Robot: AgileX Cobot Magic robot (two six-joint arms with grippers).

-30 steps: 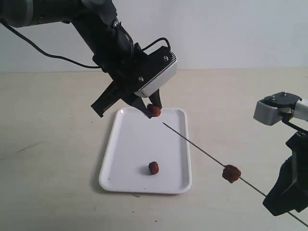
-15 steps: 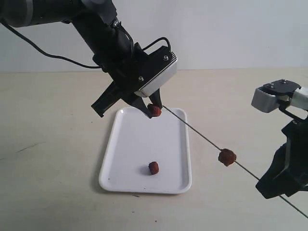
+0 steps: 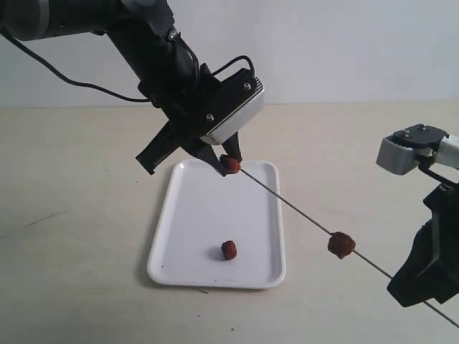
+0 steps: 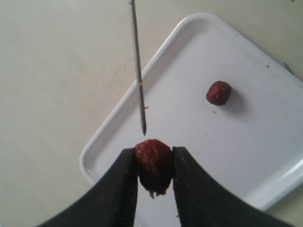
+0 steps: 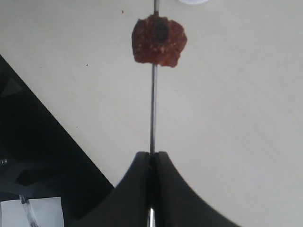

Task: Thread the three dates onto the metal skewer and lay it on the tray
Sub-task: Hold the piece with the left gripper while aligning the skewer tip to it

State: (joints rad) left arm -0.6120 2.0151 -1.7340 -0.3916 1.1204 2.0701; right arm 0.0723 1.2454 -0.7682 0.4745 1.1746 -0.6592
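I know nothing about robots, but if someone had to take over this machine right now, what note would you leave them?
The left hand is shut on the held date, raised over the tray.
The right hand is shut on the metal skewer. The skewer's tip points at the held date and stops just short of it in the left wrist view.
Done: the threaded date sits partway along the skewer.
Left to do: pierce the held date, fetch and thread the third date lying on the tray, then lay the skewer on the tray.
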